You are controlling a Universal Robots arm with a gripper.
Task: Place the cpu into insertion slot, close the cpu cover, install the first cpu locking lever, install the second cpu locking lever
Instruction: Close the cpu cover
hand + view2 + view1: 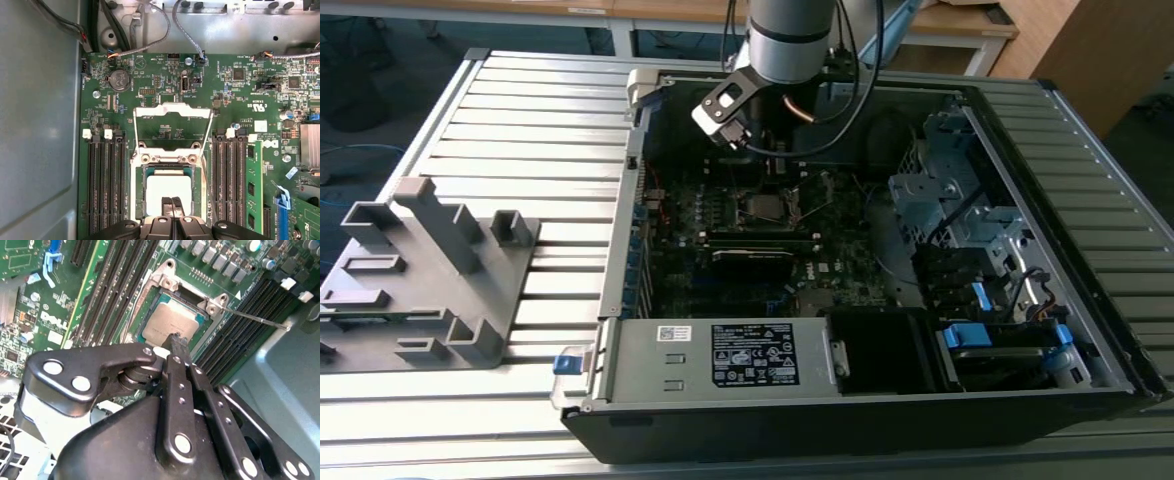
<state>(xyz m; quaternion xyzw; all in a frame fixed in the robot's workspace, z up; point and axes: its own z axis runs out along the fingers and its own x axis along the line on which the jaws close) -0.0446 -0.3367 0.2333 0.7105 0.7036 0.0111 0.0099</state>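
The cpu (170, 187) (167, 325), a pale silver-grey square, lies flat inside the insertion slot (167, 159) (765, 207) on the green motherboard. The cpu cover (172, 111), a thin silver frame, is swung open away from the slot. Thin wire locking levers (136, 132) (260, 320) stand free beside it. My gripper (172, 201) (175, 340) (771, 165) hovers right over one edge of the cpu. Its black fingers are shut against each other with nothing between them.
Black memory slots (105, 185) flank the socket, with a green memory stick (253, 185) in one. The open case has a grey wall (40, 125), cables (145, 45), a drive cage (961, 200) and a power supply (720, 355). A grey fixture (427, 270) sits outside.
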